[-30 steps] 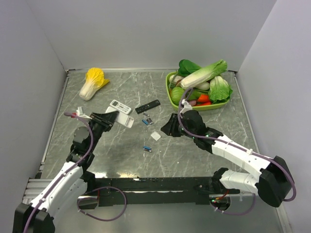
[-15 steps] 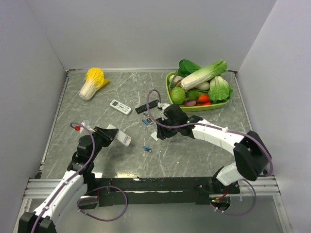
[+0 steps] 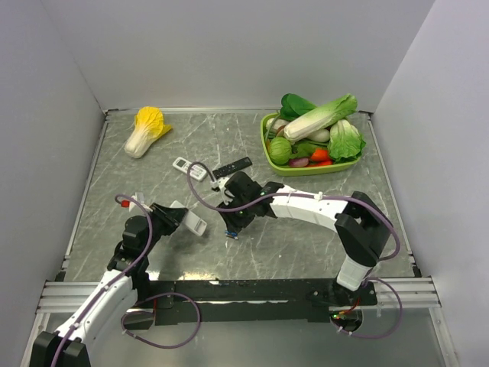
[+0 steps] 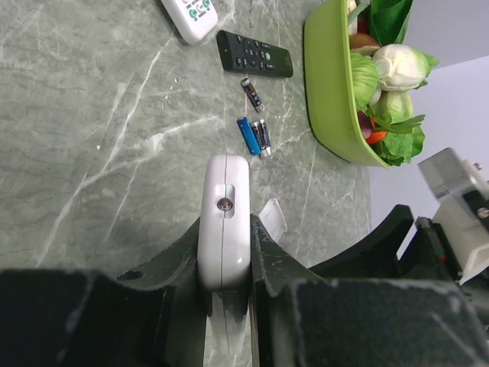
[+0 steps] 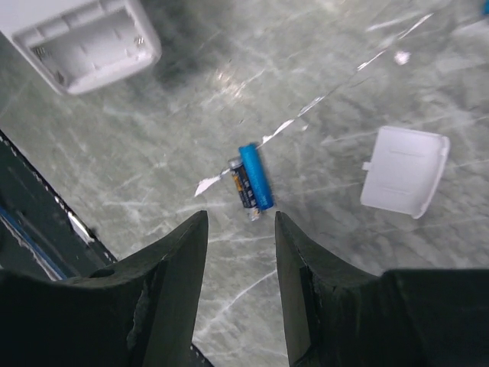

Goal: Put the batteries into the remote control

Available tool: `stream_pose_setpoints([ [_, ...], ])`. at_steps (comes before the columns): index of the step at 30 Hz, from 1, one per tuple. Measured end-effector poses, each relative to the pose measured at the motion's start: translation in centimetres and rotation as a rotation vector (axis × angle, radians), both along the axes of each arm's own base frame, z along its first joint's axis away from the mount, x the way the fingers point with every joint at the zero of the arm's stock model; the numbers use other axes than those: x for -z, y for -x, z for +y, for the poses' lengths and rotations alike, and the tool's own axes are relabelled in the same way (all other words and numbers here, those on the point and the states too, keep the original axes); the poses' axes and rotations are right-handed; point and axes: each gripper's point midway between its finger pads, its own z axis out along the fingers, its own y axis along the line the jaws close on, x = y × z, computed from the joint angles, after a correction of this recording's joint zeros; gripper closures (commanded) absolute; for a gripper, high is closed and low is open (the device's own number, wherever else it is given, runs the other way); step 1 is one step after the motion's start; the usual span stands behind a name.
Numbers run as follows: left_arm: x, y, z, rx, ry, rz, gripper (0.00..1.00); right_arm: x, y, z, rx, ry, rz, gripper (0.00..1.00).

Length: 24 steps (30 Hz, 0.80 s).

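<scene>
Well, from the top external view I see a grey table, smooth and marble-veined. My left gripper sits at the lower left, clamped on the remote control, a white plastic slab lifted off the surface. The right gripper hangs at frame centre, and its black body hides whatever lies under it. Above it lie one small white remote and one slim black remote. A glossy green basket of vegetables sits upper right, and one yellow cabbage upper left.

In the left wrist view the remote control stands edge-on at centre, pinched between both black fingers. Above it I count four batteries: three clustered, one of them blue, and one apart. The darker ones are too small to read. A white battery cover lies right of the remote, partly hidden.

In the right wrist view the fingers stand apart with nothing between them. Two batteries lie side by side just beyond the tips. The remote's open compartment is cut off at upper left.
</scene>
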Motion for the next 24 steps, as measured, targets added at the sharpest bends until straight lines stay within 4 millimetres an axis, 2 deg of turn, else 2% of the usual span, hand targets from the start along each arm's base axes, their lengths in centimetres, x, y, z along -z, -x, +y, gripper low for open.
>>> stream_pose_setpoints([
  [12, -0.4, -0.1, -0.1, 0.007, 0.006, -0.014, 0.99, 2.2, 2.8, 0.8, -0.128, 0.131, -0.002, 0.56],
  [17, -0.4, 0.0, -0.2, 0.008, 0.006, -0.014, 0.99, 2.9, 2.3, 1.1, -0.131, 0.175, -0.036, 0.57],
  [24, -0.4, 0.0, -0.2, 0.01, 0.006, -0.014, 0.99, 4.2, 2.1, 0.5, -0.132, 0.238, -0.047, 0.6],
])
